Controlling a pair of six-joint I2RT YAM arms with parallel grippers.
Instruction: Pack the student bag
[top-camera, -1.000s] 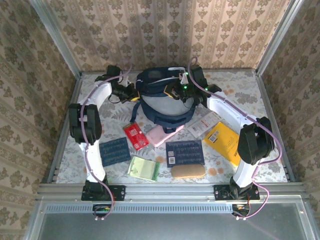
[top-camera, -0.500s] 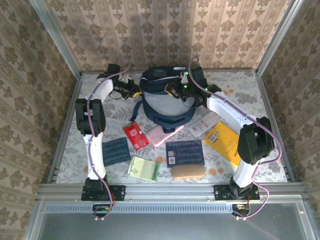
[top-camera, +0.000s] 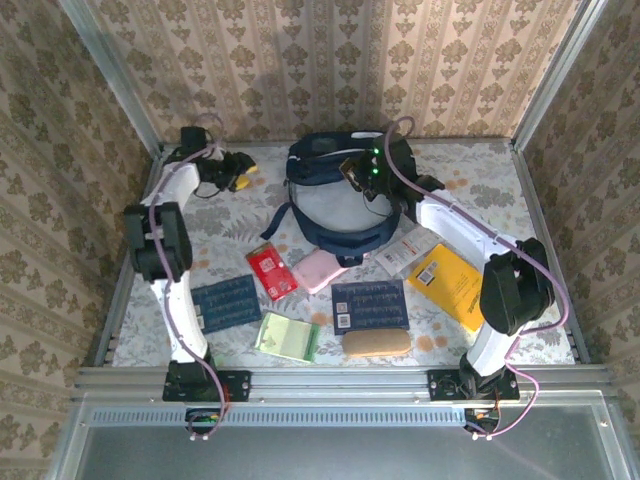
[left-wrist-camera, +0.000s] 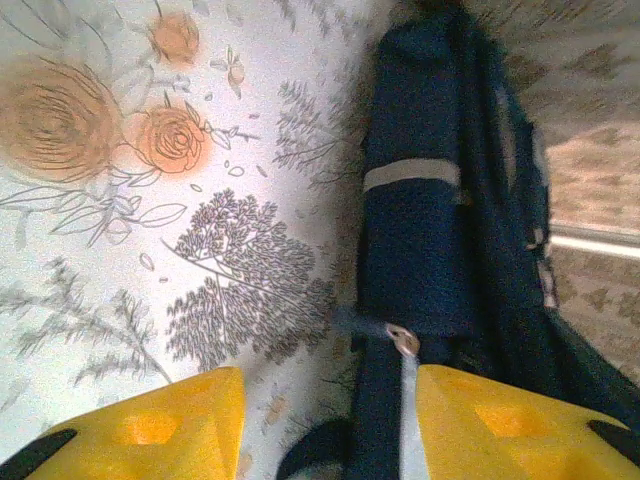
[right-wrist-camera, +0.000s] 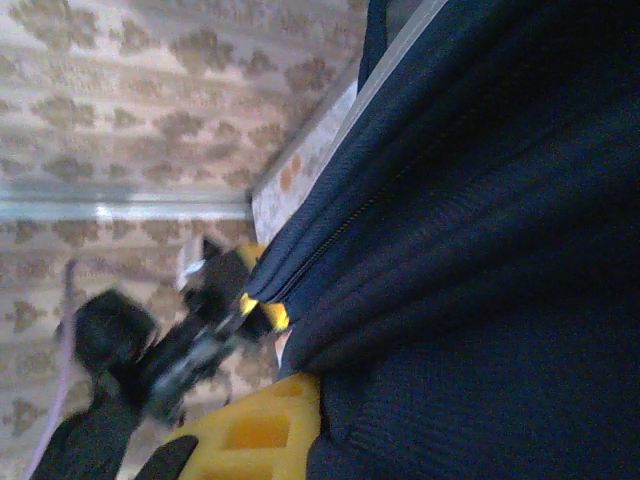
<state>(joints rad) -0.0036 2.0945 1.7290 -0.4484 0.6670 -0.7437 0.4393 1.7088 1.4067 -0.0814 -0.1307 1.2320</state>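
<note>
The student bag (top-camera: 335, 200), dark navy with a pale front and white trim, stands at the back middle of the table. My right gripper (top-camera: 358, 172) is on the bag's top edge, shut on the navy fabric; one yellow finger (right-wrist-camera: 250, 430) presses against the cloth (right-wrist-camera: 480, 250). My left gripper (top-camera: 243, 172) hangs to the left of the bag, apart from it. Its yellow fingers stand open with nothing between them (left-wrist-camera: 330, 400). Ahead of it are the bag's side (left-wrist-camera: 420, 230) and a strap with a metal ring (left-wrist-camera: 403, 340).
In front of the bag lie a red packet (top-camera: 272, 271), a pink pouch (top-camera: 322, 268), two navy booklets (top-camera: 369, 303) (top-camera: 228, 301), a green notebook (top-camera: 287, 336), a tan case (top-camera: 376, 342), a white packet (top-camera: 408, 248) and a yellow book (top-camera: 447, 283). Walls close in on three sides.
My left gripper has let go of the bag's left side, opened, and drawn back to the left. The right gripper keeps its hold on the bag's top.
</note>
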